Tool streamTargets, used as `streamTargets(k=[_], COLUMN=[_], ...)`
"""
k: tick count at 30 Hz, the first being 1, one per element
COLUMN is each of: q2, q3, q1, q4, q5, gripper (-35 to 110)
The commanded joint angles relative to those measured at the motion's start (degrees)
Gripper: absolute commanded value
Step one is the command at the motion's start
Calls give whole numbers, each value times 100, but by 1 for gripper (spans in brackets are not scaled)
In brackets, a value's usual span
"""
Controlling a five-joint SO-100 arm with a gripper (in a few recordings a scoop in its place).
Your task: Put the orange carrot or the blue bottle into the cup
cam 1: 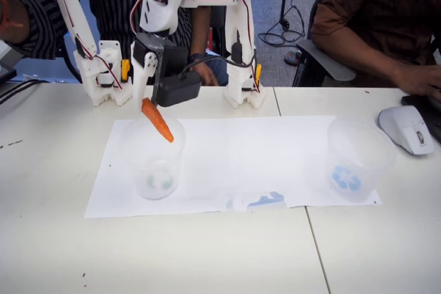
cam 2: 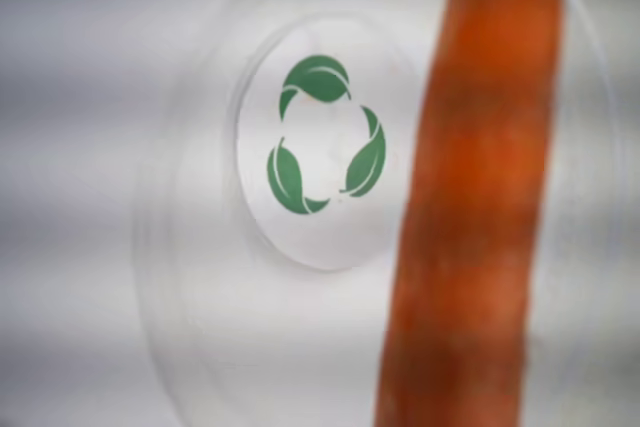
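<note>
In the fixed view I see the gripper [cam 1: 147, 94] above the left cup [cam 1: 154, 160], and its jaws are clamped on the thick end of the carrot [cam 1: 158, 120]. The carrot hangs tilted, with its tip down to the right, over the cup mouth near the back rim. This view also gives me a white sheet [cam 1: 234, 156] under the cup, a second clear cup [cam 1: 356, 158] with a blue symbol far to the right, and a computer mouse [cam 1: 406, 129]. The wrist view looks straight down into the cup [cam 2: 200, 277]; there I see a green leaf mark [cam 2: 325, 135] at its base and the carrot [cam 2: 480, 197] as a blurred orange bar on the right
</note>
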Motion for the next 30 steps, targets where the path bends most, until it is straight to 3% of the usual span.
streamTargets(k=[1, 20, 30], q2=[246, 185, 176], q3=[-747, -809, -791], q1=[35, 35, 18], q4=[123, 114, 114], q5=[44, 44, -167], gripper=[12, 12, 29])
